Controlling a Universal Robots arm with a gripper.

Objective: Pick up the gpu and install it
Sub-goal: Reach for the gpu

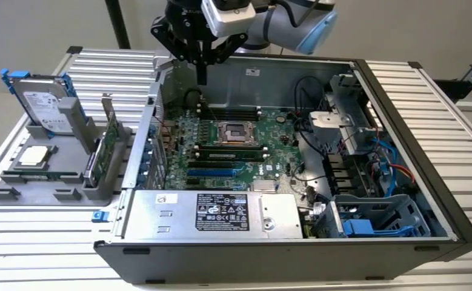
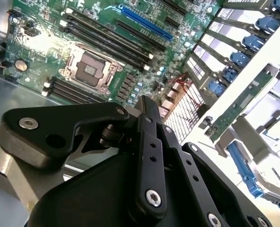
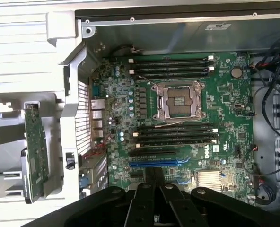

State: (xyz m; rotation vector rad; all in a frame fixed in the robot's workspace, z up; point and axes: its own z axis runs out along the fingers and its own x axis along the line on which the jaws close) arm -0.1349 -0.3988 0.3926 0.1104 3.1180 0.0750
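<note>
Exterior view | gpu [image 1: 106, 151] on edge, long axis along case [image 1: 260, 260] | end effector [image 1: 202, 76] closed

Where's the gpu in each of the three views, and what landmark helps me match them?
Exterior view: the gpu stands on edge in the gray holder, at the exterior view's left of the case.
First wrist view: gpu edge-on outside the case's rear panel.
Second wrist view: gpu likewise outside the rear panel.
Shared landmark: the CPU socket.

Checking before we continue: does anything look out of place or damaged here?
Nothing stands out. The gpu stands on edge in the grey holder beside the open case; the gripper hangs empty over the motherboard.
</note>
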